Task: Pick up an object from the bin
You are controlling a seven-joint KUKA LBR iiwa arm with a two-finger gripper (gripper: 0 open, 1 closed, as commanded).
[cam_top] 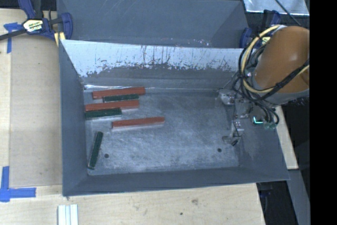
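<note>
Approach step is judged in hand: gripper (pixel 233 138), low at bin's (pixel 158 23) right w/ nothing seen held (how far open can't be told), must be moved left to nearest red-brown bar (pixel 138 123).

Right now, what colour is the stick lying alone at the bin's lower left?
The stick is dark green, shown best in the camera view.

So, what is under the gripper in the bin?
Only bare bin floor shows under and around the gripper; the red and green sticks lie at the bin's left side. The bit of floor that the arm itself covers cannot be seen.
</note>
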